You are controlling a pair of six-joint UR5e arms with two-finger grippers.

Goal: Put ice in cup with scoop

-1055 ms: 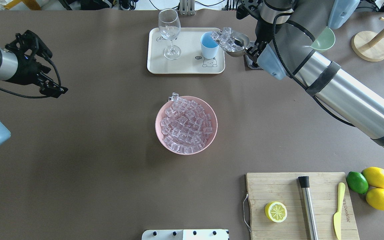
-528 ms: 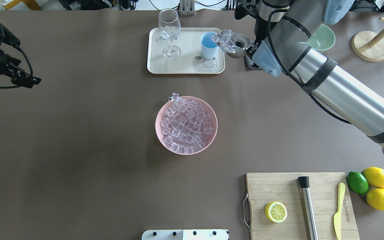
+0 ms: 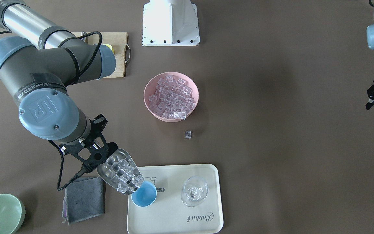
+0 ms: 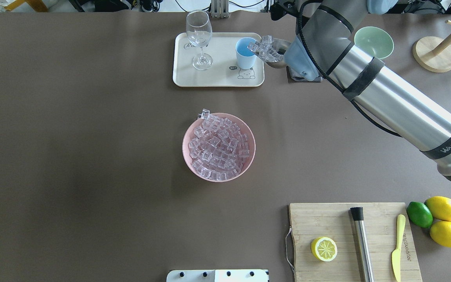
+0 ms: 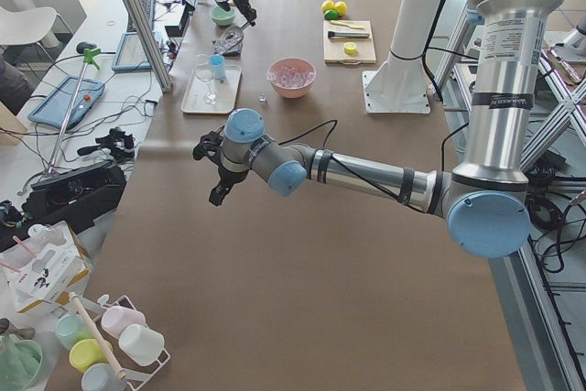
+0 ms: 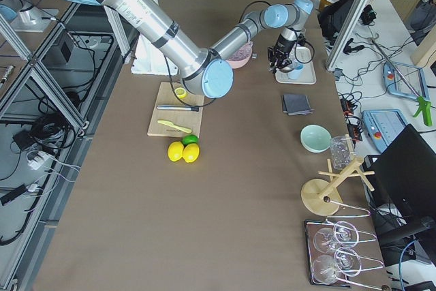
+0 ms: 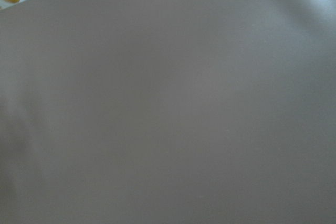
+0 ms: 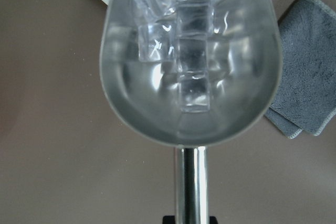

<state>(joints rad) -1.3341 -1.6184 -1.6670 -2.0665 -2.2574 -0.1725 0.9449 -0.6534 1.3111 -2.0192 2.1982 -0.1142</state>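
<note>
My right gripper (image 3: 99, 159) is shut on the handle of the shiny metal scoop (image 3: 118, 172). The scoop is full of clear ice cubes (image 3: 126, 178) and tilts down, its front lip at the rim of the light-blue cup (image 3: 144, 194) on the cream tray. In the overhead view the scoop (image 4: 276, 55) sits just right of the cup (image 4: 246, 53), and my arm hides the gripper. The right wrist view shows ice (image 8: 191, 72) slid toward the scoop's front. My left gripper (image 3: 373, 94) hangs far off at the table's edge; it is wide open.
A pink bowl (image 4: 186, 137) heaped with ice stands mid-table, with one loose cube (image 3: 188, 134) beside it. A wine glass (image 4: 199, 35) shares the tray (image 4: 217, 80). A grey cloth (image 3: 84, 198) and a green bowl (image 4: 373, 41) lie near my right arm. A cutting board (image 4: 327, 219) is near the front right.
My left arm has drawn back to the left and out of the overhead view. My right arm has barely moved with the scoop, which stays tilted at the cup's rim.
</note>
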